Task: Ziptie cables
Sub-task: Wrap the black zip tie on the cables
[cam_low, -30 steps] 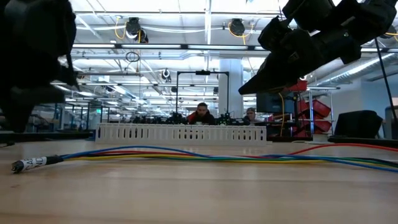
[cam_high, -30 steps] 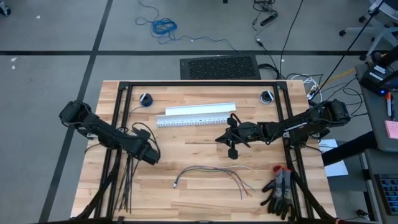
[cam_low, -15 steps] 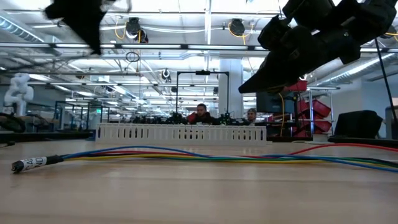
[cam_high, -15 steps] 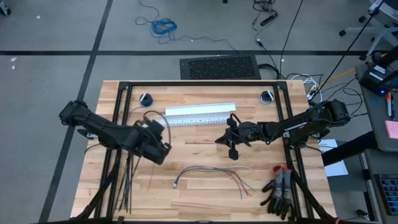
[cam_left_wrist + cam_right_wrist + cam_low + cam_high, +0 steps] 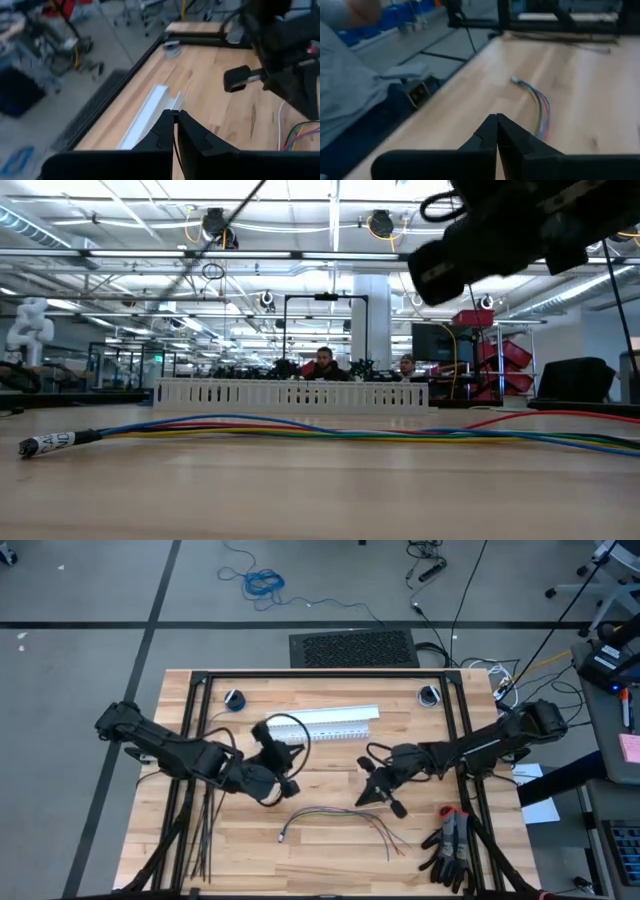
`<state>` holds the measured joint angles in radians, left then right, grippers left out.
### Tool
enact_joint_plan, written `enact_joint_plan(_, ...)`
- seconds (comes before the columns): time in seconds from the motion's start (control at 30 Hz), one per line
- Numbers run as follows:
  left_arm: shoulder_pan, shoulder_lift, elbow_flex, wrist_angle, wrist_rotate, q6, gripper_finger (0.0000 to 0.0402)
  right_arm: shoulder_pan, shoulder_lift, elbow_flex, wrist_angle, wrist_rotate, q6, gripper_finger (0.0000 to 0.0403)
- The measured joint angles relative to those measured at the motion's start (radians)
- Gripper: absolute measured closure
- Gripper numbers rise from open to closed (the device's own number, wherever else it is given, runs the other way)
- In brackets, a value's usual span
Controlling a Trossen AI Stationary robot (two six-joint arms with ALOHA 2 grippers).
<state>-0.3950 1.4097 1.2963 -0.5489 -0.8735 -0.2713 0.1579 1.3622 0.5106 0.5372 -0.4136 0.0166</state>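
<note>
The cables (image 5: 340, 817), a few thin coloured wires with a small connector tip (image 5: 283, 837), lie loose on the wood near the table's front, and show in the low view (image 5: 300, 430) too. The zipties (image 5: 200, 835) are thin black strips lying at the near left. My left gripper (image 5: 292, 785) hovers left of the table's middle, pointing right and shut (image 5: 175, 114) on one ziptie (image 5: 190, 250). My right gripper (image 5: 362, 800) hangs shut (image 5: 496, 117) well above and behind the cables (image 5: 540, 107), touching nothing. My left gripper pinches a thin black ziptie (image 5: 174, 145) between its two shut fingers, which point almost level toward the table's right. In the low view the strip slants high above the table, lifted clear. Which part of the strip the fingers have, I cannot tell.
A white slotted channel (image 5: 320, 725) lies across the far middle of the table. Black and red gloves (image 5: 450, 845) sit at the near right corner. Two small round pieces (image 5: 233, 698) (image 5: 430, 695) sit near the far edge. Black frame bars run along both sides.
My left gripper has risen from the ziptie pile at the near left and swung toward the table's middle, tipping from pointing down to nearly level, with a ziptie lifted along. My right gripper has turned and shifted toward the near edge, closer to the cables.
</note>
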Motion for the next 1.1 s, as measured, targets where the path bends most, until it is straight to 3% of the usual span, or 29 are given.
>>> enact_joint_plan(0.17,0.0,0.0,-0.153,0.378,0.06,0.166,0.0391,0.013,-0.133,0.0,-0.048,-0.008,-0.013,0.0402)
enact_joint_plan(0.37,0.008,0.001,-0.419,1.109,0.326,0.339,0.0391,0.014,-0.278,0.0,-0.135,-0.007,-0.029,0.0402)
enact_joint_plan(0.5,0.031,0.001,-0.569,1.419,0.498,0.394,0.0391,0.014,-0.311,0.0,-0.175,0.01,-0.024,0.0402)
enact_joint_plan(0.63,0.052,0.005,-0.674,1.565,0.631,0.452,0.0391,0.014,-0.271,0.0,-0.169,0.025,-0.024,0.0402)
enact_joint_plan(0.77,0.081,0.027,-0.721,1.649,0.746,0.489,0.0391,0.014,-0.153,0.0,-0.031,0.024,-0.027,0.0402)
enact_joint_plan(0.87,0.108,0.041,-0.723,1.682,0.87,0.499,0.0391,0.011,-0.036,-0.002,0.148,0.004,-0.028,0.0402)
enact_joint_plan(1.1,0.157,0.058,-0.721,1.762,1.121,0.541,0.0391,-0.052,0.172,-0.001,0.652,-0.197,0.103,0.0376)
